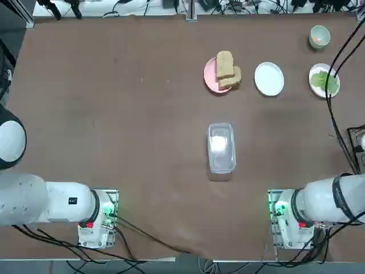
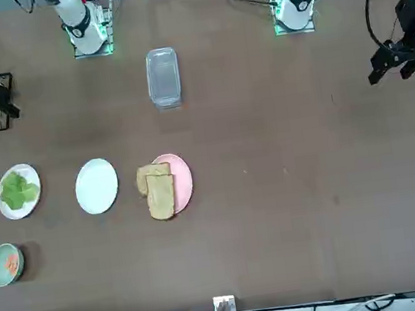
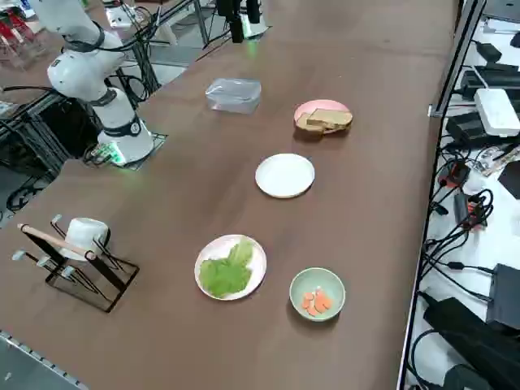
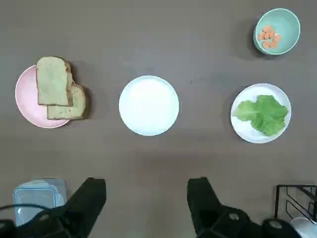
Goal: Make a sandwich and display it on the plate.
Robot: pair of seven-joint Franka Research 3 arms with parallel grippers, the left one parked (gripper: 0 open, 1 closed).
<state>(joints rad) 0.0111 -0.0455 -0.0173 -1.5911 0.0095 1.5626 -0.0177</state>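
**Nothing assembled yet**

My right gripper [image 4: 146,198] hangs above the table, fingers wide, empty. Small round white plate [image 4: 148,105] bare; two tan bread slices [image 4: 59,94] overlap on the pink plate [image 4: 27,101]. Risk: I pinch both slices together.

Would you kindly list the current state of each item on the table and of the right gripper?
white plate: bare, nothing on it.
bread slices: two, overlapping on the pink plate, not yet used.
lettuce: lying on its own white dish.
orange pieces: in the pale-green bowl.
clear container: lid on.
right gripper: open, holding nothing, above the table.
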